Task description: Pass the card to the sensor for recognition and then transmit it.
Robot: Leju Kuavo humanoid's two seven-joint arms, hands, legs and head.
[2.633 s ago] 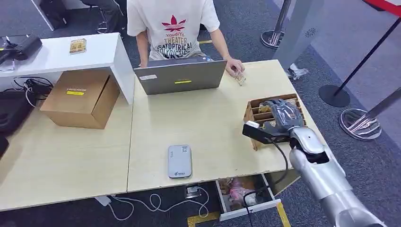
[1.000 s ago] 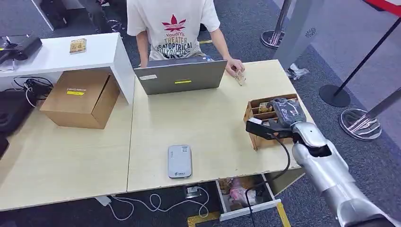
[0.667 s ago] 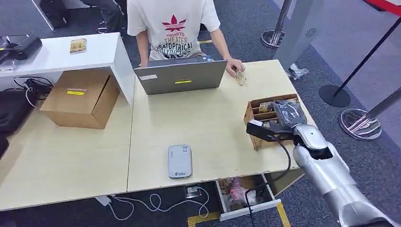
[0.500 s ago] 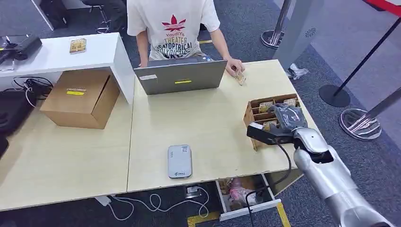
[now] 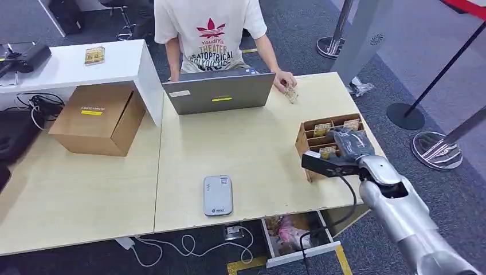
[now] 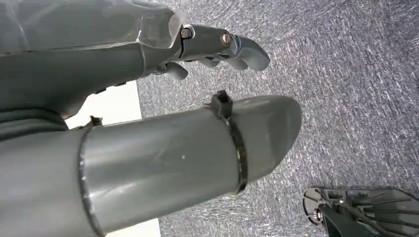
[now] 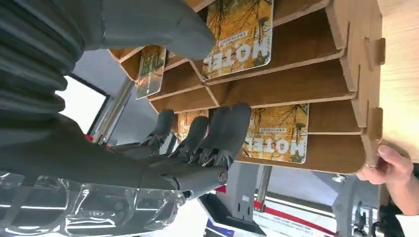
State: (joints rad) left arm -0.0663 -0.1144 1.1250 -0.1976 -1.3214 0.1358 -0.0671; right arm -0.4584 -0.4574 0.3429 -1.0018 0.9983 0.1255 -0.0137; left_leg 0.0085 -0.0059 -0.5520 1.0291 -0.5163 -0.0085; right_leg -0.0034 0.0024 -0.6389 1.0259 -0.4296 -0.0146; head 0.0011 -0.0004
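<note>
At 3 o'clock on the table | right hand over card rack, fingers apart, holding nothing | no card picked; sensing, handover remain

Person's white T-shirt: red leaf emblem over red print, lines reading "YoudiYis", "THEATER", "SATOPTRICAL", last line cut off by the laptop lid; spelling uncertain at this size.

Cards in wooden rack, right wrist view: "HOTEL" in large white letters on a yellow card in one slot, seen upside down; same word on a second card in a neighbouring slot; small line above each word too fine to read.

Laptop lid: white sticker and yellow sticker, unreadable; cardboard box: yellow label, unreadable; grey device on counter: small marks, unreadable.
</note>
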